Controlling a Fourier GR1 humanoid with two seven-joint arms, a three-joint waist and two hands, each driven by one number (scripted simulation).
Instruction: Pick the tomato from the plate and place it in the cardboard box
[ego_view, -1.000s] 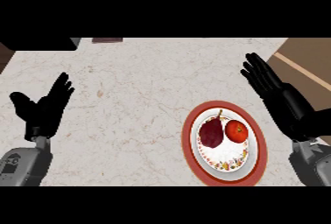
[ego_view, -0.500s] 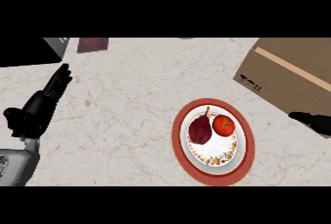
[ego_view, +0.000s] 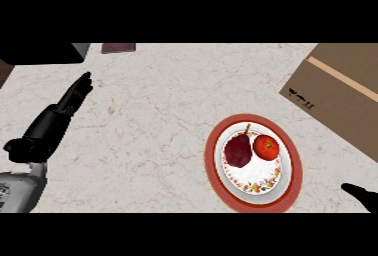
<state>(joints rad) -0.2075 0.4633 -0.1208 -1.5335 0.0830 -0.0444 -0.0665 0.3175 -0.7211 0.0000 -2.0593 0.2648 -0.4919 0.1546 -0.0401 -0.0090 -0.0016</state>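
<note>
A tomato (ego_view: 266, 147) is sitting on the right half of a red-rimmed plate (ego_view: 286, 195) on the pale marbled counter (ego_view: 155, 135), touching or very nearly touching a dark red fruit with a stem (ego_view: 238, 150) on its left. The cardboard box (ego_view: 341, 95) is lying up and to the right of the plate, its far side running out of the head view. The right hand (ego_view: 362, 196) is showing only as a black tip at the lower right edge, so whether its fingers are open or closed cannot be told; the tomato is lying up and to the left of it, with bare counter between. The left hand (ego_view: 55, 122) is resting well apart on the far left, its fingers straight and pointing up the view, holding nothing. The right hand is plainly the nearer one and, by this reckoning, the likelier to make the pick. The tomato is round, offering no long axis to line up with. A dark block (ego_view: 37, 52) and a small maroon object (ego_view: 119, 48) at the top edge are too cut off to identify.
</note>
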